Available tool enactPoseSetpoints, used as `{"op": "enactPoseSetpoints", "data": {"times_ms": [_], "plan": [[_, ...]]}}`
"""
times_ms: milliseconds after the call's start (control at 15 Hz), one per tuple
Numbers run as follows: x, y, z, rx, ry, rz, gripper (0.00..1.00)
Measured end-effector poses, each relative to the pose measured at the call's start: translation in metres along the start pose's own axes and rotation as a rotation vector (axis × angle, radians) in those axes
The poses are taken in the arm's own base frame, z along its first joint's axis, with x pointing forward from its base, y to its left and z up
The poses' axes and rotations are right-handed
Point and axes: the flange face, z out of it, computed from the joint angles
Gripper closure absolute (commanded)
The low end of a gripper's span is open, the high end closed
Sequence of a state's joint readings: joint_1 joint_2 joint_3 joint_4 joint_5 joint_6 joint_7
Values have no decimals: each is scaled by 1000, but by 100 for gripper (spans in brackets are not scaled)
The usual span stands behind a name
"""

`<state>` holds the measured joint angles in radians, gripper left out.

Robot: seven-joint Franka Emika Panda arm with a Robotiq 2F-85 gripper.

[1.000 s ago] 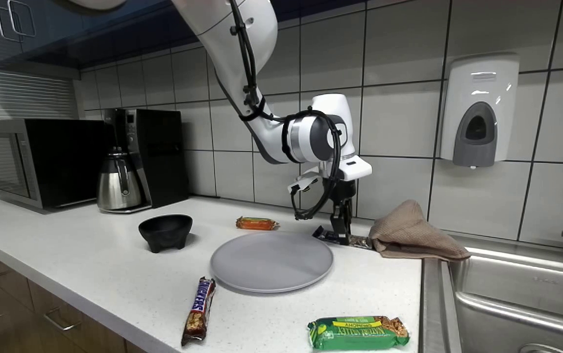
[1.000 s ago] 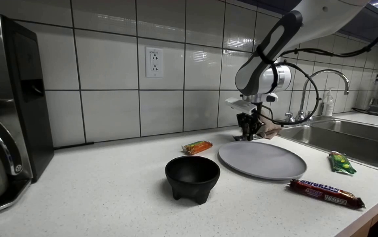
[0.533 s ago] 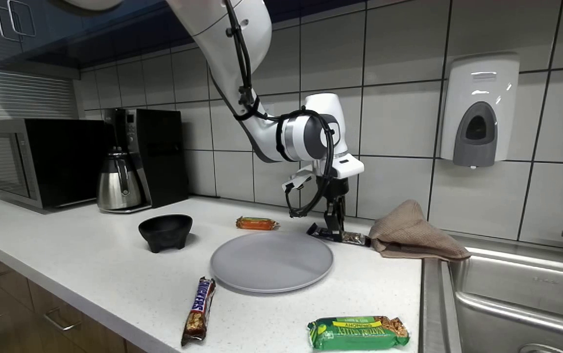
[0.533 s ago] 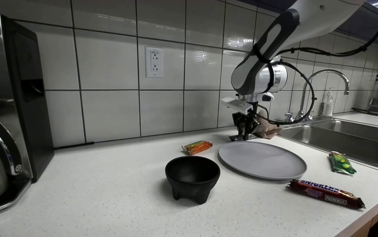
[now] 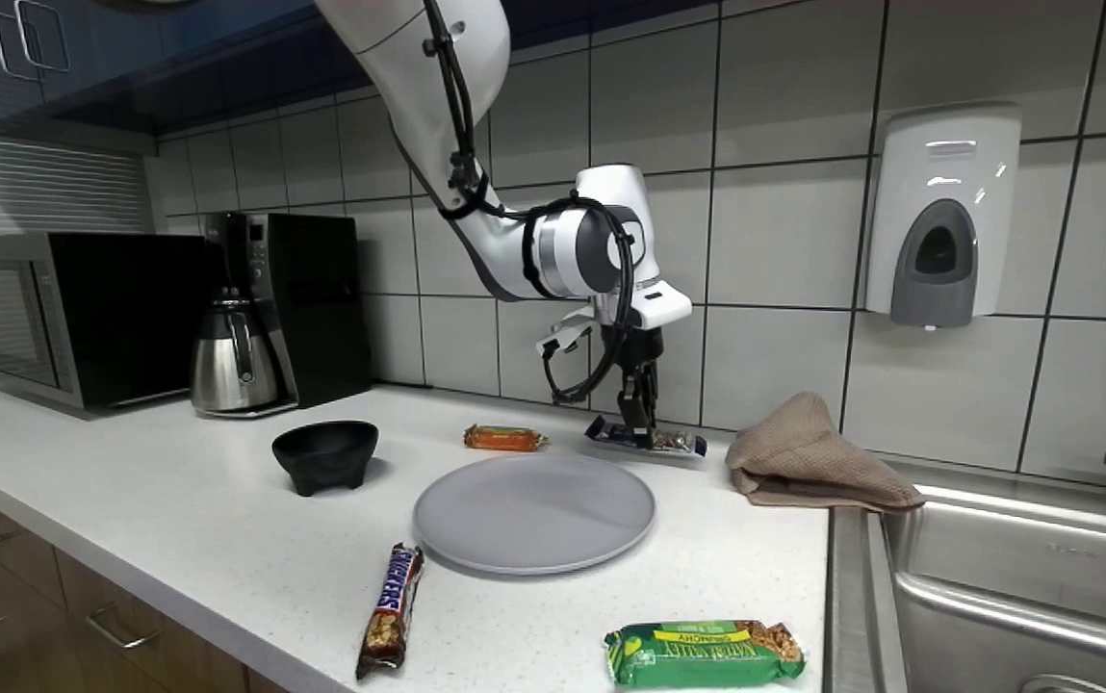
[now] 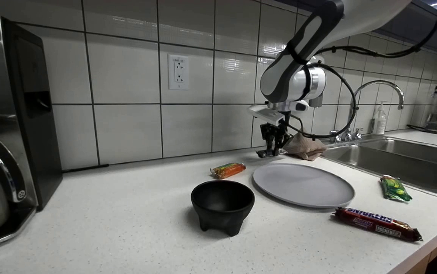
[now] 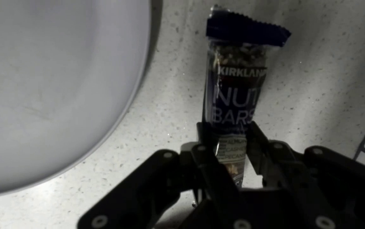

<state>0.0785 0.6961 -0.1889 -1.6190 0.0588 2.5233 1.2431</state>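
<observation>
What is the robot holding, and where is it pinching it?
A nut bar: the gripper pinches it by its long edges, near the middle.

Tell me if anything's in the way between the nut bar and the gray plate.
Nothing visible: in the wrist view, jaws aside, only countertop shows between the nut bar and the gray plate.

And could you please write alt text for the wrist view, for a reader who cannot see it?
The Robotiq gripper holds a wrapped Kirkland nut bar by its long sides, over a speckled white countertop. The bar's dark blue crimped end points toward the top. Part of a round gray plate fills much of the left.
</observation>
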Motion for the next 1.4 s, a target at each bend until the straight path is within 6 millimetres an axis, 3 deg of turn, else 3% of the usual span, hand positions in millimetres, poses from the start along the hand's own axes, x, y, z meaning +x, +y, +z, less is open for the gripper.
{"op": "enactPoseSetpoints", "data": {"times_ms": [533, 1400], "plan": [[-8, 3, -23, 33, -6, -18, 92], [-16, 60, -46, 9, -32, -110, 92]]}}
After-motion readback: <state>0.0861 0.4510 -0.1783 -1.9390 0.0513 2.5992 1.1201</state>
